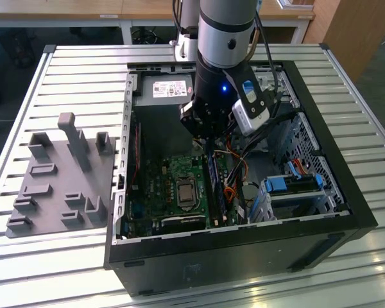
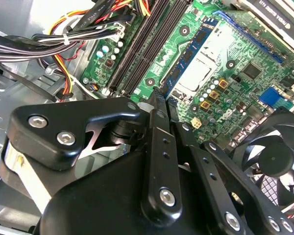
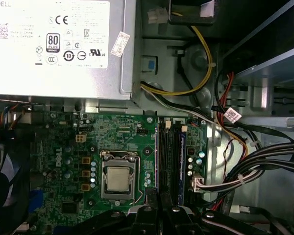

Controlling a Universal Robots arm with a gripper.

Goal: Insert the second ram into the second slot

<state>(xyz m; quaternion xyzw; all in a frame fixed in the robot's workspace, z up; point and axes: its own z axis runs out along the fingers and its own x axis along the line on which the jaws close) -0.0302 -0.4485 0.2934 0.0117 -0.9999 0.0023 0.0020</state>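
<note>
The ram [image 1: 213, 186] was held on edge above the slots of the board [image 1: 155, 186], just to the exterior view's right of the CPU socket [image 1: 184, 191], running near to far inside the case [image 1: 244, 260]. The gripper [image 1: 205, 142] hung over its far end. In both wrist views the fingers [image 2: 157, 115] were drawn together, apparently pinching that end of the ram.
</note>
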